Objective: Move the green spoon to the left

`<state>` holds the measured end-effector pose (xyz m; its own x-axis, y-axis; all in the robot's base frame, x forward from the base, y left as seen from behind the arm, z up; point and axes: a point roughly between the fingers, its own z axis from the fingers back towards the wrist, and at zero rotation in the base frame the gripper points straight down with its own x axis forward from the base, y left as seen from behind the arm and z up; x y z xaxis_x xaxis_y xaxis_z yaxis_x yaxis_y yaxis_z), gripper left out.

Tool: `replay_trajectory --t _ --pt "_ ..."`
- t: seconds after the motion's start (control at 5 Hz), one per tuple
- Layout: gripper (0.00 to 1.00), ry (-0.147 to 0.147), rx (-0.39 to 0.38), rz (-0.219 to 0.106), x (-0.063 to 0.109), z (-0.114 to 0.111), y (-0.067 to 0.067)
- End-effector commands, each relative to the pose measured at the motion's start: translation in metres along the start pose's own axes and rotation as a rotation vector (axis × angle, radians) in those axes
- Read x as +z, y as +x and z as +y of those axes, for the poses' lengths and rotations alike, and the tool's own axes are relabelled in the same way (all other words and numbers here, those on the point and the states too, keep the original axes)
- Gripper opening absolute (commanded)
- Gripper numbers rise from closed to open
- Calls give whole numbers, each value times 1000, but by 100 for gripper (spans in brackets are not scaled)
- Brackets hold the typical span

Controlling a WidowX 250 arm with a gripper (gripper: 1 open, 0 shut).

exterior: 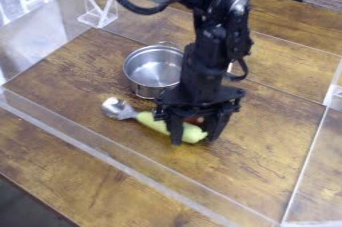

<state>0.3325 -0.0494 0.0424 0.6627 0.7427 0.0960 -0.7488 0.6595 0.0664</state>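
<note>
Spoon first: the green spoon [150, 119] lies flat on the bench [67, 76], directly beneath the pincer [194, 131]. Its yellow-green handle runs between the two black fingers [174, 129], and its shiny silver bowl sticks out to the pincer's left, just beyond the nearer finger. The handle's far end shows under the pincer, a little to the right of that finger.

The pincer points straight down over the handle, its jaws partly drawn in with one finger on each side of the green plastic. Whether the fingers are actually pressing the handle or merely straddling it cannot be told from this view; the spoon looks to be resting on the wood rather than lifted.

Behind the pincer and slightly to its left stands the round silver pot [155, 70], upright, near the spoon but not touching it. A small reddish object is barely visible just behind the pincer's base, mostly hidden by the black arm [214, 41], which rises from the pincer up and away toward the top of the view.

A clear plastic wall [120, 161] borders the bench in front of the pincer, well apart from the spoon.
</note>
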Motion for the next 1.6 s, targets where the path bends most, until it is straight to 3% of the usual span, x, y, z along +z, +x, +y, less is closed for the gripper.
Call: replay_trajectory --t 0.0,0.4,0.8,1.2,1.4 --pt "0 -38 -19 -23 9 2 3" --pt "0 -20 -149 6 -3 8 -23" --pt "0 9 -55 49 -15 -11 -41" --pt "0 37 -109 76 -12 -15 -70" --pt "0 52 -93 94 -13 -21 -84"
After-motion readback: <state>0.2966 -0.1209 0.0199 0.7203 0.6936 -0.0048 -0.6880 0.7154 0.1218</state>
